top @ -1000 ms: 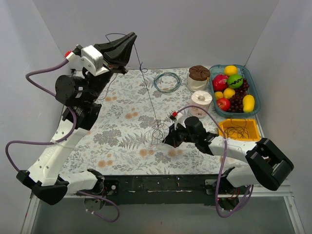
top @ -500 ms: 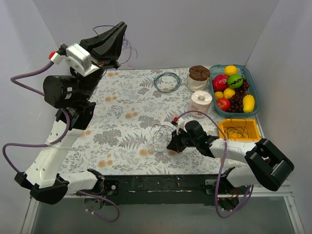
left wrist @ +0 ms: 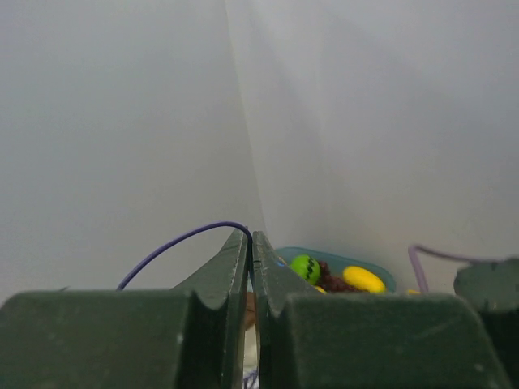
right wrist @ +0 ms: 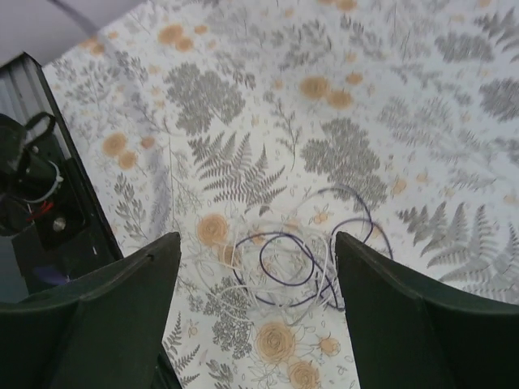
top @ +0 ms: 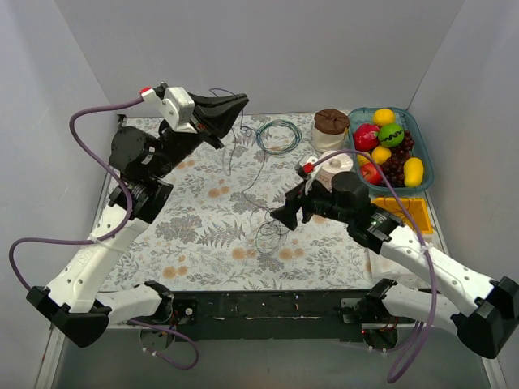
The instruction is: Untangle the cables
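broadly, the fern-and-flower printed cloth surface (top: 203,211) carries everything. the left pincer (top: 240,103), raised high, is pinched closed on a thin purple wire strand (left wrist: 178,238). the right pincer (top: 281,219) gapes wide, holding nothing, above the small purple-and-white wire tangle (right wrist: 288,267) lying mid-surface. these wires look light, limp, snag-prone; a loose outer loop seems best to grip.

Lab booth; plain grey walls (top: 324,49)
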`<move>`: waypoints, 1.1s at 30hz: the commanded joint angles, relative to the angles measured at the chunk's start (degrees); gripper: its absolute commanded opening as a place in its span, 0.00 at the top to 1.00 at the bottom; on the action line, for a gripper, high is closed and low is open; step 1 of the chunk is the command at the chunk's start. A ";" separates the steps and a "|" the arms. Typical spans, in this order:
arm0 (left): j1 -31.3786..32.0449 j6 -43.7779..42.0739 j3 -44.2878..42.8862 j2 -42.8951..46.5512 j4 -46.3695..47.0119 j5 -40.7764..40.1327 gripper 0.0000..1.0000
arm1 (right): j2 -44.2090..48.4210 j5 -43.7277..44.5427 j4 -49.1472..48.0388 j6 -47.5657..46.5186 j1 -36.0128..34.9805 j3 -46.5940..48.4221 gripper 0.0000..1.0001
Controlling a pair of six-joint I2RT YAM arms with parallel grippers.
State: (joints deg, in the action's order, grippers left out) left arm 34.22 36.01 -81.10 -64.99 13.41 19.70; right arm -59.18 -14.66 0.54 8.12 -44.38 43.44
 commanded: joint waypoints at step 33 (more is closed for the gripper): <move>0.06 16.55 9.82 4.35 0.04 16.60 1.00 | -9.99 -4.51 -8.27 -4.95 -1.23 29.24 0.16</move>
State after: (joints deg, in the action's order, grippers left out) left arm 34.24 52.07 -71.59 -62.15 12.27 35.81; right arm -67.55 -19.44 -5.61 4.89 -45.19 69.89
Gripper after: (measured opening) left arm 0.018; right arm 0.859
